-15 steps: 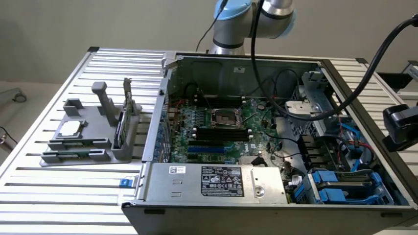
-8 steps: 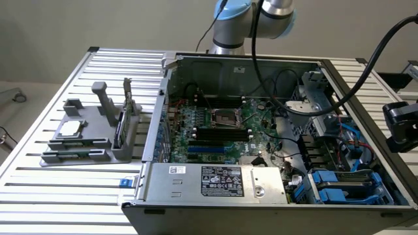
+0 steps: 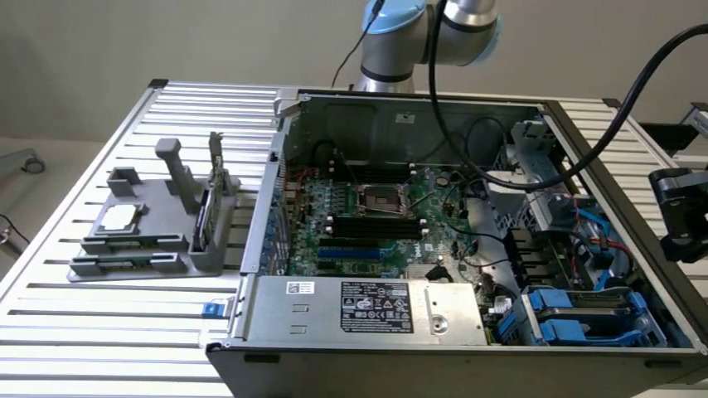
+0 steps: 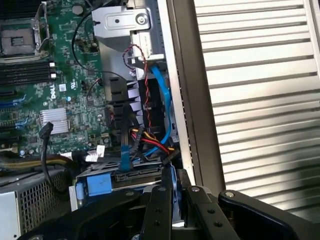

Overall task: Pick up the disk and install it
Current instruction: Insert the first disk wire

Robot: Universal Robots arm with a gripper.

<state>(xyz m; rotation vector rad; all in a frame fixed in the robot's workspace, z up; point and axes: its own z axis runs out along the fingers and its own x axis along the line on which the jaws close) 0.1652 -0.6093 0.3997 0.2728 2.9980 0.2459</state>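
The open computer case (image 3: 277, 166) stands on a slatted aluminium table. In its drive bay, at the near corner on the exterior view's right, the disk (image 3: 581, 305) lies in a blue plastic carrier. Its label is hidden. In the wrist view the disk (image 4: 140, 176) shows its grey end with a blue cable and coloured wires running to it. My black gripper (image 3: 677, 217) hangs over the case's wall on the exterior view's right, above the bay. In the wrist view the gripper (image 4: 175, 195) sits right over the carrier's blue edge.
The green motherboard (image 3: 366, 215) fills the case's middle, with the power supply (image 3: 366, 307) in front. Loose cables (image 4: 150, 135) cross near the bay. A grey fixture (image 3: 144, 240) on the exterior view's left holds a small silver chip, memory sticks and an upright card.
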